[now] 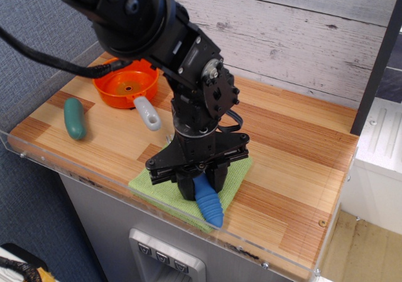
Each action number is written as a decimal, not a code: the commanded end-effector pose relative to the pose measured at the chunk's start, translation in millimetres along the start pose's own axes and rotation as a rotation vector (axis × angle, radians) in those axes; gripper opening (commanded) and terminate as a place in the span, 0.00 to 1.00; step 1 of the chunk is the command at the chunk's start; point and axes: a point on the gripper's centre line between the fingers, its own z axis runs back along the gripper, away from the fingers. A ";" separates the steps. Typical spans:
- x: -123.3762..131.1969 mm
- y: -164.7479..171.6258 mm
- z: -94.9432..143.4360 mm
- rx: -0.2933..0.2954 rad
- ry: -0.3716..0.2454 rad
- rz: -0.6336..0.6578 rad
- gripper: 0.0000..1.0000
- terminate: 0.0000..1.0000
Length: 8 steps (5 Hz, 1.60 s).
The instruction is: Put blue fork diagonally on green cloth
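Note:
The green cloth (160,184) lies near the front edge of the wooden table, partly covered by my arm. The blue fork (209,205) shows its ribbed blue handle, which slopes down toward the cloth's front right corner; its grey head is mostly hidden behind my gripper, with the tips of its tines showing at the back left. My gripper (200,183) is low over the cloth, its black fingers shut on the fork's upper handle. The handle's tip is at or just above the cloth; I cannot tell whether it touches.
An orange pan (125,81) with a grey handle (147,113) stands at the back left. A teal pickle-shaped thing (75,119) lies at the left. A clear acrylic rim (94,180) runs along the table's front and left edges.

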 end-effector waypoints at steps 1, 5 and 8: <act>3.6 -3.0 22.9 0.006 -0.005 -0.061 1.00 0.00; 21.4 -19.4 71.5 0.079 -0.045 -0.356 1.00 0.00; 75.6 -8.6 84.0 0.053 -0.060 -0.670 1.00 0.00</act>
